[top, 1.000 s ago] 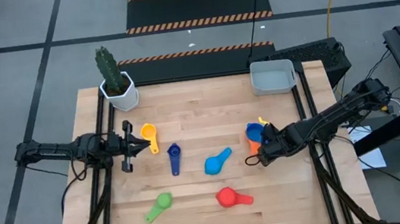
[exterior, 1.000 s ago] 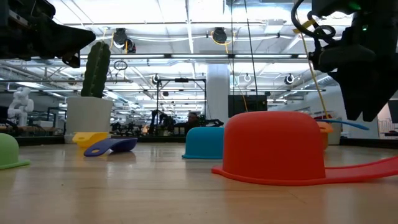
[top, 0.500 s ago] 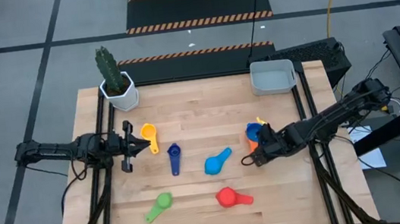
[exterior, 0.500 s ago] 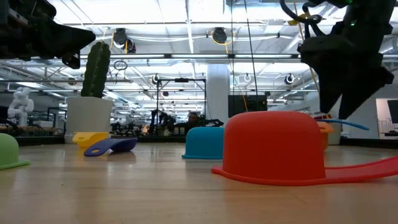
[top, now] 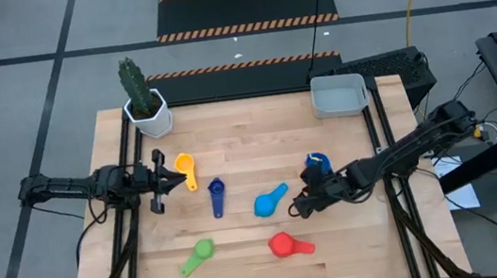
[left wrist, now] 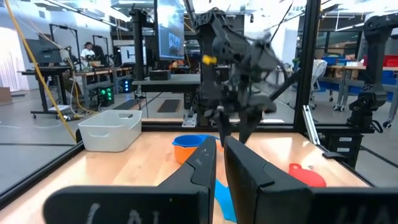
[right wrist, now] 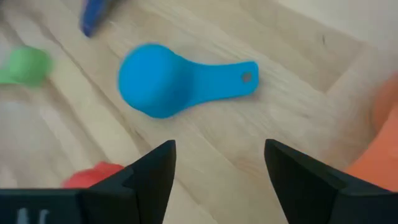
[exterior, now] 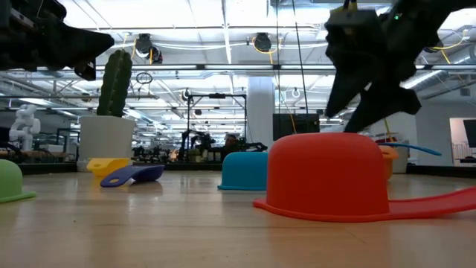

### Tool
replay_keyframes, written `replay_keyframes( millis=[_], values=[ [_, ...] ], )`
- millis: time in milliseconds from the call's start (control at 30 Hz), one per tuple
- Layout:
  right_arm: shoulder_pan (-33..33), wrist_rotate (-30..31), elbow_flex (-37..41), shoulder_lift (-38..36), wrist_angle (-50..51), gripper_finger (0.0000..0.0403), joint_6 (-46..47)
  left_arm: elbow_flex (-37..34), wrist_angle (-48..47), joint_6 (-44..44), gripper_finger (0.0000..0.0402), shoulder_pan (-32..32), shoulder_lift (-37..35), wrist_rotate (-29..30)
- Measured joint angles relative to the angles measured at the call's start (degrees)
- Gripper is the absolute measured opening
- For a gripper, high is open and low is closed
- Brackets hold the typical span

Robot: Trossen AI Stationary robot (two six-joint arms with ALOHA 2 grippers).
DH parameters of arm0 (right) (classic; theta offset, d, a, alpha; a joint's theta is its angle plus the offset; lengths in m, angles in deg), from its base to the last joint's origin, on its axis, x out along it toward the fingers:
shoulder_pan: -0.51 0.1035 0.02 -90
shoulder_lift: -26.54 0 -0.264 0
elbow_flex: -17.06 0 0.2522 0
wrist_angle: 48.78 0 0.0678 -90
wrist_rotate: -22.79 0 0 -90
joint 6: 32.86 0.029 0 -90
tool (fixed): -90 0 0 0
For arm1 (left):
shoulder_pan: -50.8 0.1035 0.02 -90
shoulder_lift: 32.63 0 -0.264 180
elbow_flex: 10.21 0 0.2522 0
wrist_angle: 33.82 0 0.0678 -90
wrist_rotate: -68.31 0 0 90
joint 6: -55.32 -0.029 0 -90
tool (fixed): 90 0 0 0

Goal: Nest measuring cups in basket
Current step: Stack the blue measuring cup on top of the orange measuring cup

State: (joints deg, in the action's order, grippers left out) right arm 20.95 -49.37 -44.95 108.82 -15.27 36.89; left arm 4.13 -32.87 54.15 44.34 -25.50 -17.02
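My right gripper (top: pixel 300 205) (right wrist: pixel 217 158) hovers open above the table, just right of a light blue cup (top: pixel 270 200) (right wrist: pixel 180 84) that lies dome-up, its handle toward the gripper. A blue cup sits in an orange one (top: pixel 316 163) (left wrist: pixel 189 143) behind the right arm. The yellow cup (top: pixel 186 170), dark blue cup (top: pixel 217 197), green cup (top: pixel 197 255) and red cup (top: pixel 287 244) (exterior: pixel 327 175) lie apart on the table. The grey basket (top: pixel 338 95) (left wrist: pixel 112 129) stands at the far right corner. My left gripper (top: pixel 177 176) (left wrist: pixel 221 149) waits shut beside the yellow cup.
A white hexagonal pot with a cactus (top: pixel 144 104) stands at the far left corner. Bare wood lies between the cups and the basket, and along the near edge. In the right wrist view the red cup (right wrist: pixel 93 174) and green cup (right wrist: pixel 22 65) lie to the left of the light blue one.
My right gripper has moved from beside the blue-and-orange stack toward the table's left and near edge, ending next to the light blue cup. No cup has moved.
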Motion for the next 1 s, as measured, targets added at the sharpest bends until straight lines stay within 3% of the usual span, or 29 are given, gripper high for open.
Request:
replay_keyframes(
  millis=[200, 333, 700, 1000],
  values=[
    [0.28, -0.2, 0.0, 2.57, 1.46, 0.0206, 0.09, 0.02, 0.5, -0.02, 0.0037, 0.0, 0.01, 0.0],
    [0.28, -2.84, 0.0, 2.78, 7.97, 0.0192, 2.83, 0.02, 0.54, -0.02, 0.0037, -0.01, 0.0, 0.0],
    [0.34, -4.95, 0.0, 2.47, 19.01, 0.0185, 5.85, 0.01, 0.54, -0.07, 0.0037, 0.0, 0.0, 0.0],
    [0.96, -11.01, -0.96, -3.06, 18.42, 0.0185, -4.06, 0.0, 0.52, -0.18, 0.0037, 0.0, -0.01, 0.0]
  ],
)
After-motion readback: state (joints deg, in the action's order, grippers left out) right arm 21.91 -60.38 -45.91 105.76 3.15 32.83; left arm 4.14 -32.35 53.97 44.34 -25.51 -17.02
